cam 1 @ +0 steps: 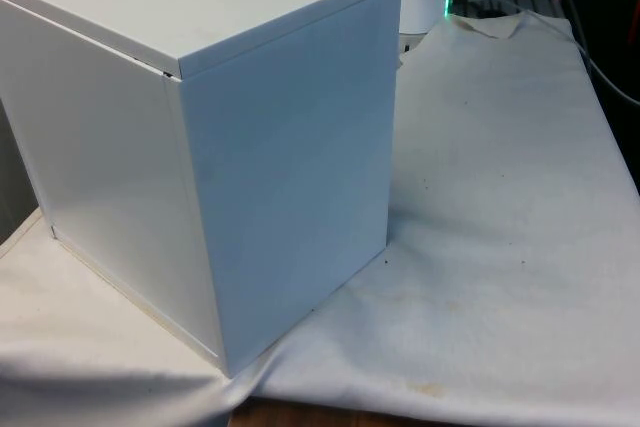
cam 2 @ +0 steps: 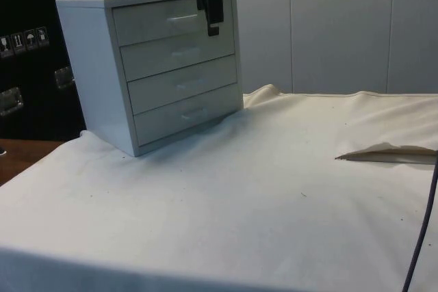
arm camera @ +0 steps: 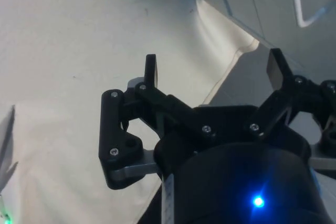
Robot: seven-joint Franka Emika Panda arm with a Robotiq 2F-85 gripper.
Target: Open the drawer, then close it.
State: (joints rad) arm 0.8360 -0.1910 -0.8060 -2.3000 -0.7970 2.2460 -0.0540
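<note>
A white chest of drawers stands at the table's far corner in the side view, with several drawers, all pushed in. Its plain back and side face the front view. The top drawer carries a pale handle. My black gripper hangs fingers-down in front of that drawer's right end, to the right of the handle. In the wrist view the gripper is open, nothing between its fingers, and drawer fronts with a looped handle lie beyond the fingertips.
The white cloth covers the table, with a raised fold at the side view's right. A black cable hangs at that view's right edge. In the front view, bare cloth stretches right of the chest.
</note>
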